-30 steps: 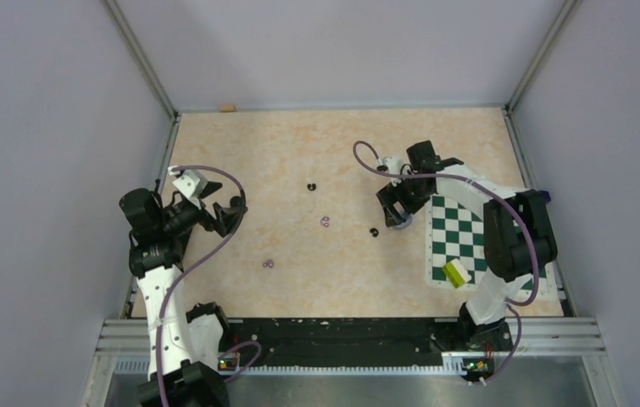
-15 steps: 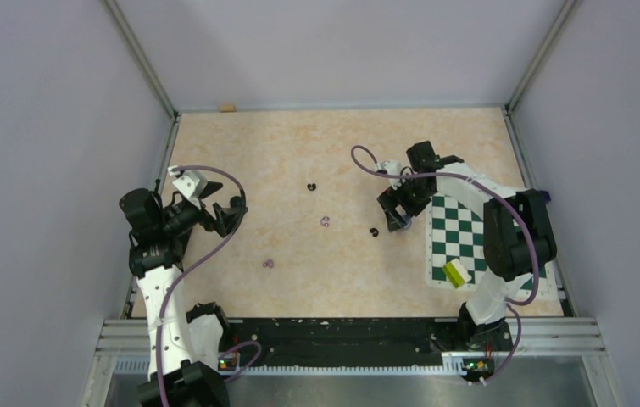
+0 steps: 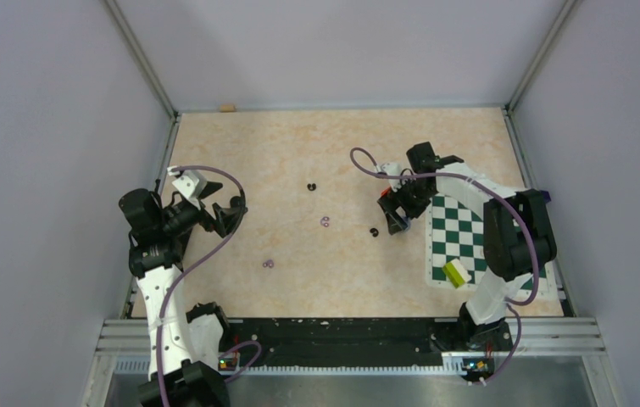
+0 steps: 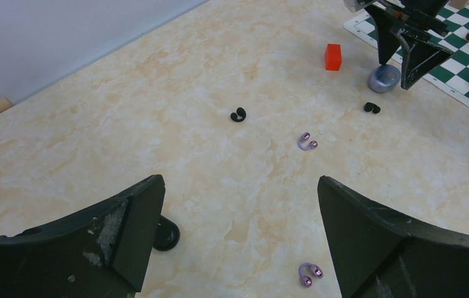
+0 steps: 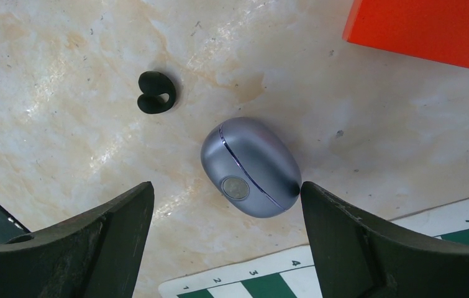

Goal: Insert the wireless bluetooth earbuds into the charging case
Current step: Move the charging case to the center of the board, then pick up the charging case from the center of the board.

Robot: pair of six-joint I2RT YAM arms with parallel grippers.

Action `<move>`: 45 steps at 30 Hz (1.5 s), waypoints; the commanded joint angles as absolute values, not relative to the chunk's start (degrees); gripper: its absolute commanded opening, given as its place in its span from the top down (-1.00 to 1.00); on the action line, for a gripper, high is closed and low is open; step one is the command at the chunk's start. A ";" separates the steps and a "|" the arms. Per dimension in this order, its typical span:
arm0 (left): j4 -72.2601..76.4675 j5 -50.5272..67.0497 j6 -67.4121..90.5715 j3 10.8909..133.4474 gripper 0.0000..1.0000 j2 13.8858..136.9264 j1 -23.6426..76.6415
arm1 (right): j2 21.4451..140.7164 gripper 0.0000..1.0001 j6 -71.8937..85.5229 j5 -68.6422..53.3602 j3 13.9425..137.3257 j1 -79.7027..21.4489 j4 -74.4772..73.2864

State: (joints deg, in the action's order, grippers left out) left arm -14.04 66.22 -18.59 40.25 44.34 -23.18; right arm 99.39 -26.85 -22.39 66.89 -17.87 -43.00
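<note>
Step in hand, by your best reading: approach to the charging case [image 5: 250,166], a grey-blue, egg-shaped metallic shell. No earbud is loaded yet.

The right end effector [image 5: 225,202] hangs over the case with its jaws wide and nothing held. The case lies between the two fingers, closer to one of them; you cannot tell whether that finger touches it. The lid is shut, seam and round button facing up.

A tiny curled black earbud [image 5: 156,93] lies just beside the case on the beige marbled worktop [image 3: 299,144]. A small red block [image 5: 424,28] sits near the case's other side.

The second black earbud [image 4: 238,115] and one lilac-purple earbud [image 4: 307,142] lie mid-worktop, well apart from the case. The other lilac earbud [image 4: 309,274] lies near the left end effector [image 4: 239,186], which is spread wide and empty.

Next move likely calls for steadying the case and opening its lid before you pick any bud. The smooth shell may slip.
</note>
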 commanded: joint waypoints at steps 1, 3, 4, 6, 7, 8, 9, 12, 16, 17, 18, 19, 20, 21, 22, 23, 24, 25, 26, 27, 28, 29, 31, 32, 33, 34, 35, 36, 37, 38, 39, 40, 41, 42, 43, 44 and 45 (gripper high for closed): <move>-12.88 67.81 -18.68 40.45 -0.97 43.54 -23.54 | 97.39 -0.74 -28.23 -23.89 69.81 -18.17 -43.43; -12.83 67.84 -18.65 40.43 -0.97 43.69 -23.55 | 97.09 -0.74 -28.12 -23.64 69.75 -18.19 -42.55; -12.83 67.82 -18.61 40.43 -0.97 43.76 -23.55 | 96.65 -0.74 -27.92 -23.20 69.52 -18.15 -41.51; -12.79 67.85 -18.63 40.43 -0.97 43.77 -23.51 | 95.83 -0.74 -27.61 -22.53 69.02 -18.13 -39.79; -12.83 67.83 -18.63 40.48 -0.97 43.76 -23.55 | 95.34 -0.74 -27.67 -22.44 68.77 -18.14 -39.14; -12.83 67.80 -18.63 40.44 -0.98 43.88 -23.55 | 94.94 -0.74 -27.62 -22.43 68.49 -18.19 -38.53; -12.79 67.83 -18.63 40.47 -0.97 43.96 -23.53 | 94.63 -0.74 -27.57 -22.37 68.27 -18.19 -38.01; -12.72 67.99 -18.55 40.48 -0.98 44.14 -23.53 | 93.90 -0.74 -27.14 -21.71 67.66 -18.14 -36.54; -12.68 68.18 -18.49 40.53 -0.97 44.34 -23.55 | 94.38 -0.74 -26.77 -21.28 67.39 -18.13 -35.64; -12.67 68.20 -18.53 40.60 -0.98 44.37 -23.55 | 94.66 -0.74 -26.65 -21.32 67.45 -18.19 -35.54; -12.68 68.18 -18.47 40.53 -0.97 44.42 -23.55 | 95.00 -0.74 -26.51 -21.32 67.47 -18.13 -35.46; -12.69 68.19 -18.46 40.52 -0.98 44.45 -23.55 | 95.35 -0.74 -26.39 -21.40 67.42 -18.13 -35.42; -12.75 68.25 -18.46 40.54 -0.97 44.42 -23.50 | 95.56 -0.74 -26.30 -21.48 67.49 -18.13 -35.40; -12.74 68.23 -18.46 40.53 -0.97 44.32 -23.55 | 95.90 -0.74 -26.14 -21.46 67.56 -18.16 -35.37; -12.74 68.21 -18.46 40.59 -0.97 44.34 -23.55 | 96.12 -0.74 -26.03 -21.33 67.76 -18.15 -35.29; -12.74 68.16 -18.46 40.53 -0.97 44.29 -23.55 | 96.26 -0.74 -25.94 -21.36 67.92 -18.19 -35.27; -12.74 68.13 -18.44 40.53 -0.98 44.23 -23.55 | 96.03 -0.74 -25.93 -21.65 67.94 -18.18 -35.24; -12.74 68.26 -18.45 40.55 -0.98 44.23 -23.51 | 95.58 -0.74 -25.99 -22.26 67.88 -18.19 -35.17; -12.74 68.25 -18.38 40.59 -0.98 44.23 -23.53 | 95.19 -0.74 -26.03 -22.99 67.86 -18.19 -35.09; -12.70 68.26 -18.45 40.57 -0.97 44.21 -23.62 | 94.90 -0.74 -26.16 -23.67 67.71 -18.24 -35.09; -12.74 68.30 -18.46 40.48 -0.98 44.22 -23.55 | 94.59 -0.74 -26.31 -23.85 67.67 -18.42 -35.07; -12.74 68.29 -18.51 40.51 -0.97 44.28 -23.55 | 94.57 -0.74 -26.48 -23.71 67.59 -18.67 -35.09; -12.81 68.22 -18.53 40.54 -0.97 44.24 -23.55 | 94.79 -0.74 -26.62 -22.87 67.51 -18.93 -34.96; -12.87 68.21 -18.54 40.52 -0.98 44.23 -23.55 | 95.02 -0.74 -26.62 -22.38 67.51 -19.06 -34.93; -12.84 68.17 -18.52 40.58 -0.97 44.21 -23.55 | 95.20 -0.74 -26.55 -22.14 67.54 -19.03 -34.88; -12.89 68.25 -18.61 40.57 -0.98 44.17 -23.49 | 95.44 -0.74 -26.49 -21.99 67.52 -19.07 -34.89; -12.92 68.30 -18.63 40.54 -0.98 44.09 -23.52 | 95.67 -0.74 -26.51 -21.98 67.56 -19.07 -34.89; -13.00 68.29 -18.70 40.60 -0.98 44.04 -23.54 | 95.78 -0.74 -26.41 -21.97 67.54 -19.06 -34.89; -13.01 68.29 -18.70 40.57 -0.98 44.11 -23.49 | 96.03 -0.74 -26.34 -21.97 67.55 -19.07 -34.89; -13.01 68.29 -18.74 40.60 -0.98 44.00 -23.55 | 96.09 -0.74 -26.30 -21.91 67.54 -19.06 -34.95; -13.04 68.36 -18.78 40.55 -0.97 43.95 -23.53 | 96.28 -0.74 -26.28 -21.84 67.50 -19.07 -35.00; -13.15 68.38 -18.82 40.57 -0.97 44.00 -23.54 | 96.51 -0.73 -26.21 -21.69 67.57 -19.01 -35.15; -13.18 68.33 -18.89 40.52 -0.97 43.95 -23.55 | 96.69 -0.74 -26.35 -21.54 67.63 -19.06 -35.51; -13.14 68.37 -18.96 40.56 -0.97 43.91 -23.55 | 97.27 -0.74 -26.32 -21.34 67.81 -19.06 -35.73; -13.25 68.38 -18.98 40.59 -0.97 43.91 -23.53 | 97.60 -0.74 -26.39 -21.24 67.99 -19.06 -36.02; -13.27 68.33 -18.98 40.54 -0.98 43.82 -23.49 | 97.94 -0.74 -26.47 -21.19 68.10 -19.07 -36.44; -13.27 68.37 -18.97 40.56 -0.98 43.79 -23.55 | 98.32 -0.74 -26.50 -21.19 68.23 -19.09 -36.77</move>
State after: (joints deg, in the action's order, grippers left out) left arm -14.04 66.65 -18.35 40.25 44.40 -23.18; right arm 96.64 -26.41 -21.47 66.85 -18.37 -36.27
